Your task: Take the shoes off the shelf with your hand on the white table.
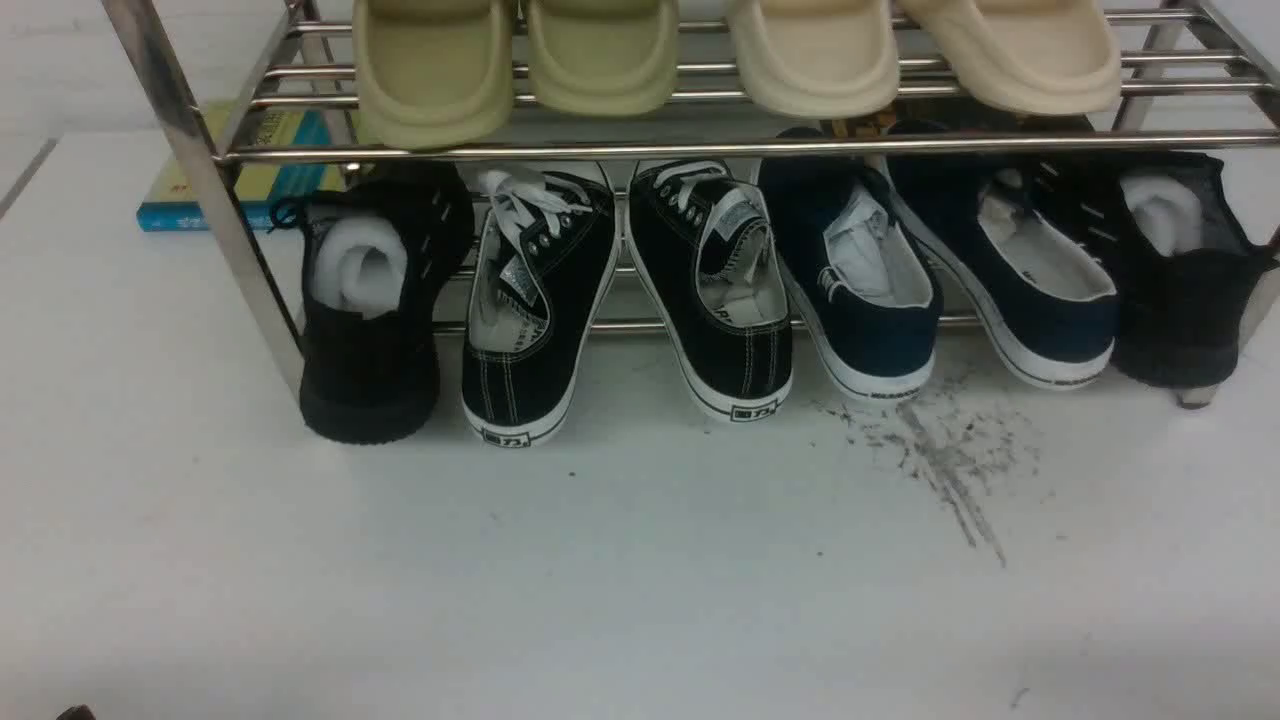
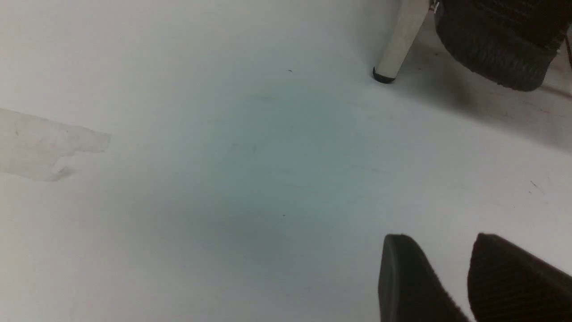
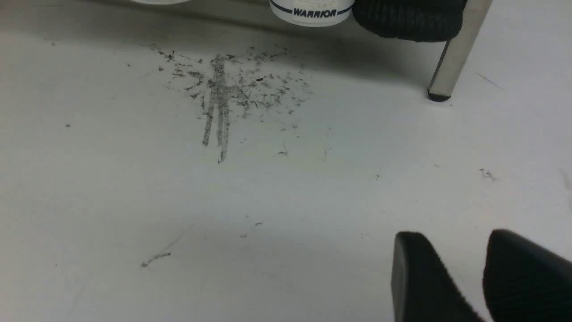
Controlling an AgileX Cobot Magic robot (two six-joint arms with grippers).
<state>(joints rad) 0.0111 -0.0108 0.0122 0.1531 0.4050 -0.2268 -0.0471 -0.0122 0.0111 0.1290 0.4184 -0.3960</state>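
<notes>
The broad matte white counter [image 1: 600,600] carries a shiny chrome tube shelf [image 1: 700,148] with two tiers of parallel bars. On its lower tier, right of centre, sits the pair of dark navy slip-on canvas shoes [image 1: 880,330]. They are white-soled and paper-stuffed, with heels toward the camera, past the front bar. The right wrist view shows WARRIOR printed on one heel. To their left is a pair of black lace-up sneakers [image 1: 540,300], and a black knit shoe [image 1: 370,300] stands at each end of the row. Both hands are over bare counter, well apart from the navy pair. The left hand [image 2: 456,264] is near the shelf's left front leg, and the right hand [image 3: 462,264] is near the patch of dark grey scuff streaks [image 3: 223,94]. Each hand's flat black fingers stand a narrow gap apart, gripping nothing.
</notes>
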